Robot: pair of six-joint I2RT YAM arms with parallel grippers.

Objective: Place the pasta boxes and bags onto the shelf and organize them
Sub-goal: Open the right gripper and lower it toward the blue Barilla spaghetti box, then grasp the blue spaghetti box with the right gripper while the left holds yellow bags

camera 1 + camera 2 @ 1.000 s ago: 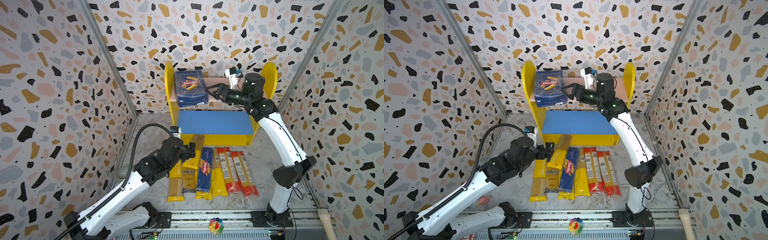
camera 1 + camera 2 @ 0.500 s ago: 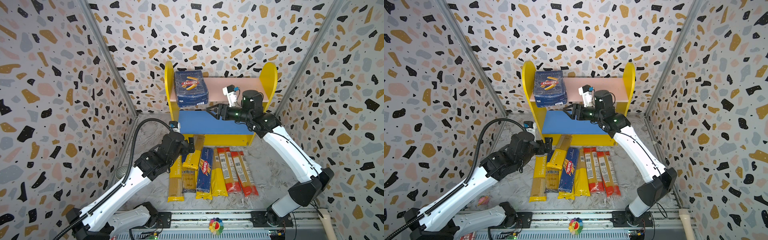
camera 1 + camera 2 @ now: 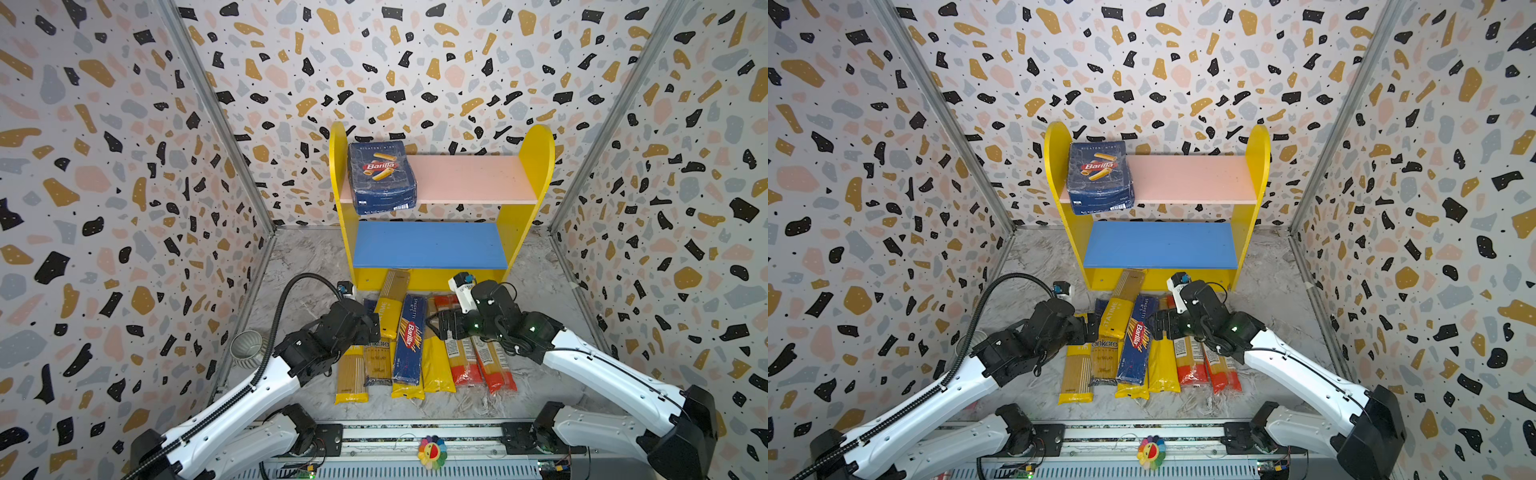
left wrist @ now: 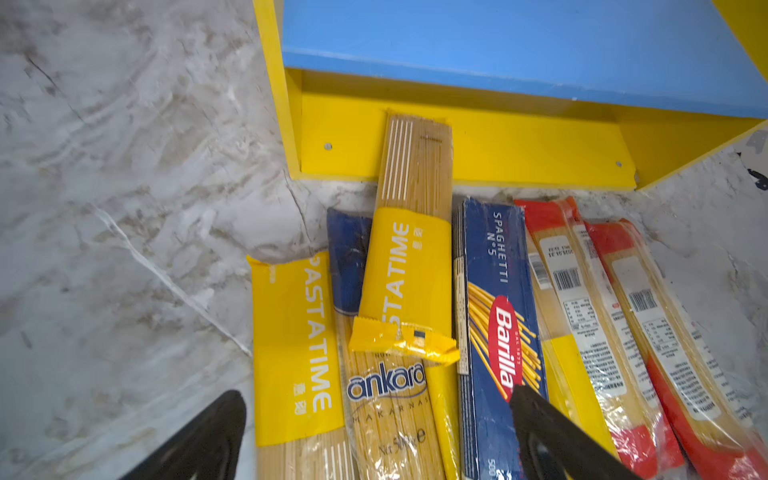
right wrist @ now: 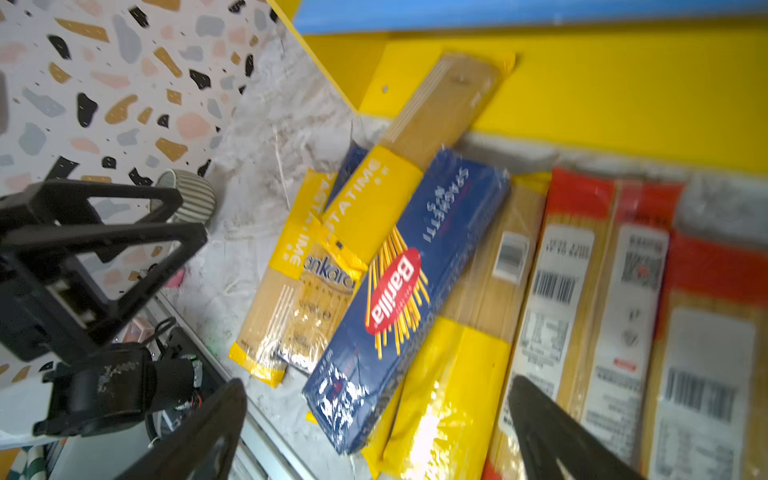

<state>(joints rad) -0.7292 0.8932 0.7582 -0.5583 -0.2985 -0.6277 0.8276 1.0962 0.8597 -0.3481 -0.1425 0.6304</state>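
Only one item is sitting in place so far: the wide pasta box (image 3: 382,176) is resting on the pink upper board (image 3: 473,178) of the shelf (image 3: 537,158), pushed to one end and overhanging the front edge slightly, far beyond both sets of fingers. The blue lower board (image 3: 428,245) is holding nothing. Everything else is lying on the floor in front of the shelf, so most of the work appears to be waiting. The left gripper (image 4: 374,397) is hovering with its fingers (image 4: 536,419) spread wide and grasping nothing. Just ahead of them are a flat yellow-ended bag (image 4: 295,349) and the ankara bag (image 4: 386,399), with a PASTATIME bag (image 4: 409,249) lying across it and leaning against the shelf base. The right gripper (image 5: 376,384) is also released, its fingers (image 5: 540,415) apart and empty. The narrow spaghetti box (image 5: 407,282) is lying directly ahead of them, propped on another yellow-ended bag (image 5: 453,374), and the red-orange bags (image 5: 561,291) are lying side by side just past one finger. Judging by this pose, the right arm is probably lining up on the narrow box next, and the bags are waiting their turn.
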